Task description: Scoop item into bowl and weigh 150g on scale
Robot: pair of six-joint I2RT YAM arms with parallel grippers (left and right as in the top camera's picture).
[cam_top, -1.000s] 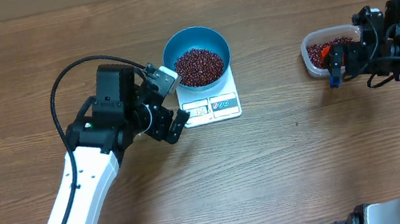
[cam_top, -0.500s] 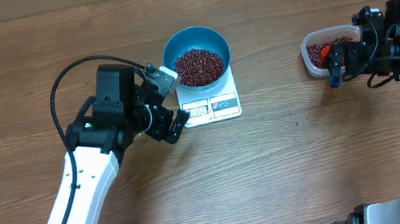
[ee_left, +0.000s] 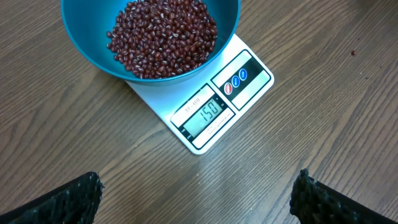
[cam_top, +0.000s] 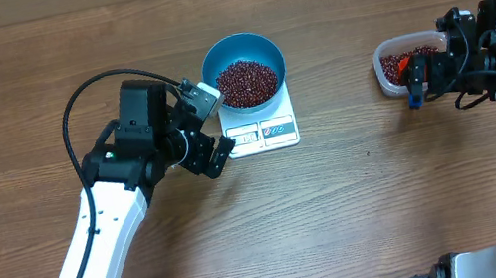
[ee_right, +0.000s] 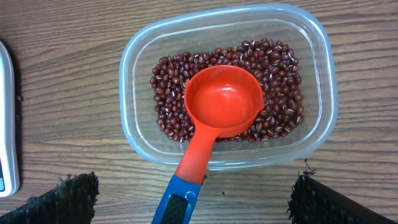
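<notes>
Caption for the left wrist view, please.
Blue bowl of red-brown beans on the white scale, display reading 150, left fingers open and empty below.

A blue bowl [cam_top: 211, 63] sat on the back half of a white scale [cam_top: 278, 132] near the middle of the wooden bench [cam_top: 359, 201], holding a heap of dark red beans [cam_top: 247, 82]. The left gripper [cam_top: 213, 125] hovered just beside the scale's left edge, jaws spread wide and empty. Well off to the right stood a clear tub [cam_top: 384, 77] with more beans and an orange scoop [cam_top: 400, 61]. The right gripper [cam_top: 416, 80] hung over the tub's front edge.
</notes>
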